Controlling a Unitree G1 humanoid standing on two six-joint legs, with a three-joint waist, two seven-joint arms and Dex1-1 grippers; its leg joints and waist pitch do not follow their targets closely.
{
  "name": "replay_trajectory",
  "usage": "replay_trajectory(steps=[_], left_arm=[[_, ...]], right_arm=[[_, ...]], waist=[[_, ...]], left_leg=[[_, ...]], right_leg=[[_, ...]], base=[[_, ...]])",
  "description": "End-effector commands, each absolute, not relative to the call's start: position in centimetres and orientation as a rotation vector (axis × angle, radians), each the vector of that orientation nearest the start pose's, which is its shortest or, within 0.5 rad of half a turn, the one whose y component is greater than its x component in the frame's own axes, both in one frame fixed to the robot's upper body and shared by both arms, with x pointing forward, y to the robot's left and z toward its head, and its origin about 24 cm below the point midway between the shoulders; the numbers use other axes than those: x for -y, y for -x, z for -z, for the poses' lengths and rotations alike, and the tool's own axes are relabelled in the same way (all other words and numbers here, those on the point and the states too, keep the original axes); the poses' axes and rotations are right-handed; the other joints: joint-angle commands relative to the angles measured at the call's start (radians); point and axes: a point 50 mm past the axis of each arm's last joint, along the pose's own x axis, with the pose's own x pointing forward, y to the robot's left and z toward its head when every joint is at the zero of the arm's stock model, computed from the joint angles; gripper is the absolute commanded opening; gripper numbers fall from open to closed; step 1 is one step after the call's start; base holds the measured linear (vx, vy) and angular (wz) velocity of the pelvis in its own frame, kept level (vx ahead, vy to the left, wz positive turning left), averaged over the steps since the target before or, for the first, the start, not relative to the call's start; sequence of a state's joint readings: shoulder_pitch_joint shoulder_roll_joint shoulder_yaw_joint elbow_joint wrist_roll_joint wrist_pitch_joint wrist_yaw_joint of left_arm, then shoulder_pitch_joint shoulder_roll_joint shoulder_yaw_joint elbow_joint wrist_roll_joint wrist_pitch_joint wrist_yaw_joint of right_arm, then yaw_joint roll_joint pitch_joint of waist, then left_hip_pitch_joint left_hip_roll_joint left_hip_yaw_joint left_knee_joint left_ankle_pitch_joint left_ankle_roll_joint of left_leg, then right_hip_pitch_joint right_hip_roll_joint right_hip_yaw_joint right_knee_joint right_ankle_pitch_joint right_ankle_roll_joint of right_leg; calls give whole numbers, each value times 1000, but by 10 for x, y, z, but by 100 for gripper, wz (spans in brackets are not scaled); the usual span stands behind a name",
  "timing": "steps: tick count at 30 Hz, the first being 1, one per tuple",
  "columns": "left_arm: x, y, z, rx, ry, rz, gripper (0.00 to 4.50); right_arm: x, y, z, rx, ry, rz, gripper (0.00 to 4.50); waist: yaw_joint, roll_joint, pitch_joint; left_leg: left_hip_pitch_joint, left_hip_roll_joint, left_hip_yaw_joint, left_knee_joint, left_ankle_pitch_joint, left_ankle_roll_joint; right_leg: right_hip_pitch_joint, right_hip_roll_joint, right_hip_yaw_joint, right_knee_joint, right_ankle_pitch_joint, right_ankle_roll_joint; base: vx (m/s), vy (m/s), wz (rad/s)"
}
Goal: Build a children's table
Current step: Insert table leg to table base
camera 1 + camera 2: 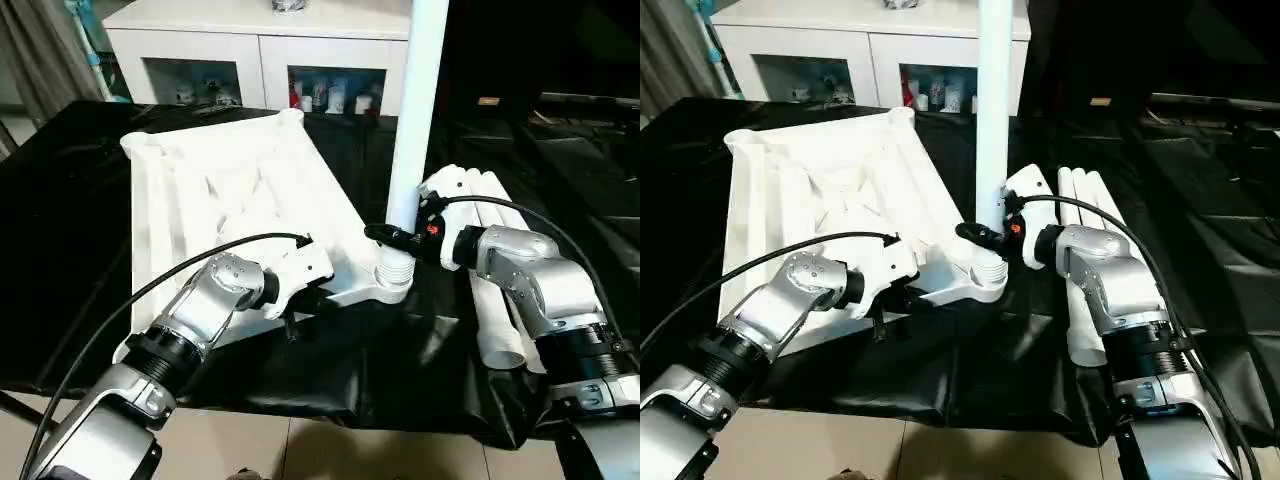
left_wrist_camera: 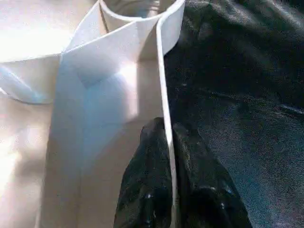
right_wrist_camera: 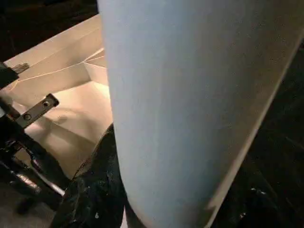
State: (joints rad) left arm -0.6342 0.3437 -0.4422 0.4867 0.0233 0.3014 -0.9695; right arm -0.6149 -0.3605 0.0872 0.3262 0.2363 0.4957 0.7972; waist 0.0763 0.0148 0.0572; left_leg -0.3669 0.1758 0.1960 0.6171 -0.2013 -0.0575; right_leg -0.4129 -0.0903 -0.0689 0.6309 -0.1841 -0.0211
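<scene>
The white tabletop (image 1: 230,190) lies upside down on a black cloth, ribbed X-braced underside up. One white leg (image 1: 420,110) stands upright in the near right corner socket (image 1: 393,272). My right gripper (image 1: 392,237) is shut on this leg just above the socket; the right wrist view shows the tube filling the frame with one black finger (image 3: 90,190) beside it. My left gripper (image 1: 293,305) is shut on the thin rim of the tabletop's near edge, and its fingers (image 2: 147,190) pinch that wall from both sides.
Three more white legs (image 1: 1085,260) lie side by side on the cloth, right of the upright leg and under my right forearm. A white cabinet with glass doors (image 1: 260,60) stands behind the table. The cloth's front edge (image 1: 350,410) runs close to my arms.
</scene>
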Motion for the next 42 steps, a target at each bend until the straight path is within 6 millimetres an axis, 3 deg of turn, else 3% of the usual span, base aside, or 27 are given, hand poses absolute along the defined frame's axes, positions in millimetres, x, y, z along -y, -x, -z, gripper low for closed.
replay_trajectory(steps=[1,3,9,14,17,25,30,34,35,37,38,39,40,42], left_arm=[[-116,-322,-47,-556,-508,1140,1],[-116,-320,-48,-549,-489,1142,1],[-115,-316,-45,-504,-469,1151,0],[-112,-313,-45,-469,-447,1153,0],[-111,-311,-45,-442,-429,1159,0],[-114,-309,-46,-416,-421,1160,0],[-119,-307,-41,-449,-454,1174,0],[-119,-308,-40,-447,-454,1160,0],[-119,-310,-41,-445,-451,1150,0],[-119,-310,-41,-444,-451,1147,0],[-119,-310,-41,-444,-452,1146,0],[-119,-311,-41,-444,-454,1146,0],[-119,-311,-41,-445,-455,1145,0],[-120,-311,-41,-450,-473,1151,0]], right_arm=[[142,-340,-111,-287,60,-890,184],[140,-339,-110,-303,63,-907,184],[140,-337,-103,-336,46,-908,184],[143,-339,-96,-346,7,-884,184],[144,-340,-90,-348,-7,-860,184],[153,-340,-74,-345,-117,-776,184],[160,-330,-56,-362,-161,-749,183],[164,-325,-50,-334,-212,-714,183],[165,-321,-44,-316,-242,-686,183],[165,-317,-38,-310,-255,-667,183],[165,-314,-35,-307,-256,-658,183],[164,-312,-33,-309,-242,-657,183],[163,-310,-31,-311,-232,-658,183],[155,-304,-29,-331,-86,-725,183]], waist=[[1,-9,-71],[2,-15,-71],[1,-13,-72],[1,-11,-71],[-1,-3,-70],[-9,5,-74],[-14,15,-72],[-15,13,-74],[-14,21,-74],[-14,22,-75],[-15,20,-75],[-15,25,-75],[-15,22,-76],[-15,24,-76]], left_leg=[[5,47,-26,-73,-144,40],[6,48,-26,-74,-146,41],[0,47,-26,-73,-113,50],[3,48,-25,-74,-134,46],[3,47,-27,-76,-155,36],[1,46,-26,-75,-147,51],[3,47,-28,-79,-183,47],[6,48,-27,-82,-196,45],[6,49,-28,-83,-194,44],[7,49,-29,-85,-193,44],[6,49,-28,-85,-186,47],[6,49,-29,-87,-189,47],[7,48,-28,-86,-185,49],[6,49,-29,-89,-185,51]], right_leg=[[64,-61,48,-78,-189,-219],[61,-61,49,-81,-215,-210],[62,-60,49,-75,-170,-212],[58,-62,50,-81,-211,-207],[57,-62,50,-84,-233,-200],[60,-59,48,-81,-183,-217],[57,-60,47,-88,-232,-205],[58,-60,46,-94,-254,-195],[57,-61,47,-95,-255,-195],[58,-61,46,-95,-248,-195],[58,-60,45,-95,-233,-196],[58,-60,44,-95,-235,-196],[60,-61,44,-96,-229,-196],[60,-59,43,-98,-232,-190]], base=[[0,0,0],[0,0,0],[0,0,0],[0,0,0],[0,0,0],[0,0,0],[0,0,0],[0,0,0],[0,0,0],[0,0,0],[0,0,0],[0,0,0],[0,0,0],[0,0,0]])
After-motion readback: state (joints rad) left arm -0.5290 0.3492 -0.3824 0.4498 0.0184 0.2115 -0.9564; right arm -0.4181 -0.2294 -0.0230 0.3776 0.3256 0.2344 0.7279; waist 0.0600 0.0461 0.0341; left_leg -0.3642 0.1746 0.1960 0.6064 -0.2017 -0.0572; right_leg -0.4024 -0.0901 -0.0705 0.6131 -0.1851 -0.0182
